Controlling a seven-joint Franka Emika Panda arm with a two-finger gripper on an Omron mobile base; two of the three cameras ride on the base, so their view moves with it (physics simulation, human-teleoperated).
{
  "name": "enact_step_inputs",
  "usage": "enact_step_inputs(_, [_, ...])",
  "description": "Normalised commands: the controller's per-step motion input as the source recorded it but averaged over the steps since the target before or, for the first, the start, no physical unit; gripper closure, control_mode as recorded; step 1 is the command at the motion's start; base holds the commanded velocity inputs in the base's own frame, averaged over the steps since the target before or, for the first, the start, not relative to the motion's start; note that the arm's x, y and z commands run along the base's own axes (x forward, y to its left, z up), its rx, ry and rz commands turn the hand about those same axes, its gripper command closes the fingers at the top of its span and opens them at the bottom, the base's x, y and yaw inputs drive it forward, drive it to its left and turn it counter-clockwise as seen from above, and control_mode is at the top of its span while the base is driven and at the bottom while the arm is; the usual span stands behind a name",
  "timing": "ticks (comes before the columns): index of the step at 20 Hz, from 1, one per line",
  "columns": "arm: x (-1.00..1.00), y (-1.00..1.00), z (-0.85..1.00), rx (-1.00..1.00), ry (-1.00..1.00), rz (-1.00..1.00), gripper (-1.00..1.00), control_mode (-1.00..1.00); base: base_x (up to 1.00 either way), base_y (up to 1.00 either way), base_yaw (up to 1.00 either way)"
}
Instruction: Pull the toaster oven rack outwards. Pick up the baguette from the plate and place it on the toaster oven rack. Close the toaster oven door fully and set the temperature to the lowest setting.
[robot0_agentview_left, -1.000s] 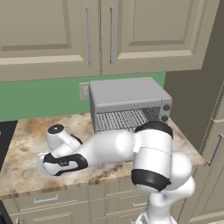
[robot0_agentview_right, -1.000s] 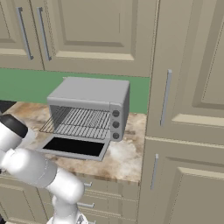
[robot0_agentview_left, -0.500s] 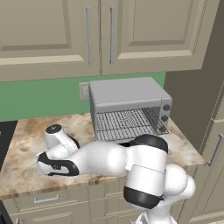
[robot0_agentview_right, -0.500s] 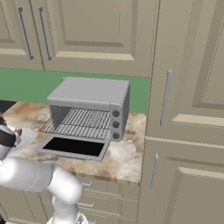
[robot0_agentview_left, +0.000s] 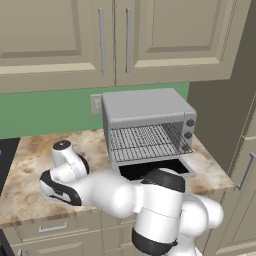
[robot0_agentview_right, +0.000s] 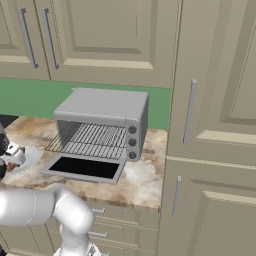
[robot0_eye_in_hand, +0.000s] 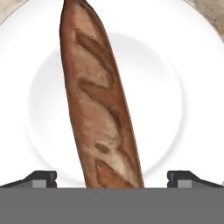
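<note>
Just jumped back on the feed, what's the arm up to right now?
The arm is reaching down to the left of the toaster oven, going for the baguette on the plate. The gripper hangs right over the loaf with its jaws open, one on each side, nothing gripped yet. The oven door is folded down flat and the rack is already pulled out.

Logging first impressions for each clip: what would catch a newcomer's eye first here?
In the hand view, the brown baguette lies lengthwise on the white plate, between the open jaws' tips. On the counter, the toaster oven stands with its door folded down flat and its rack pulled outwards.
</note>
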Motion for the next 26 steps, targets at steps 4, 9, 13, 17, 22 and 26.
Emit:
enact_step_inputs(4, [0.11, 0.00, 0.00, 0.00, 0.02, 0.00, -1.00, -1.00, 0.00, 0.00, 0.00])
enact_step_inputs(9, [0.13, 0.02, -0.03, 0.00, 0.01, 0.00, -1.00, -1.00, 0.00, 0.00, 0.00])
enact_step_inputs(13, [0.11, 0.17, -0.07, 0.00, 0.00, 0.00, -1.00, -1.00, 0.00, 0.00, 0.00])
enact_step_inputs(17, [0.04, 0.17, -0.10, -0.01, 0.00, 0.00, -1.00, -1.00, 0.00, 0.00, 0.00])
enact_step_inputs(22, [0.00, 0.10, -0.17, -0.01, 0.00, 0.00, -1.00, -1.00, 0.00, 0.00, 0.00])
enact_step_inputs(26, [0.00, 0.00, -0.18, 0.00, 0.00, 0.00, -1.00, -1.00, 0.00, 0.00, 0.00])
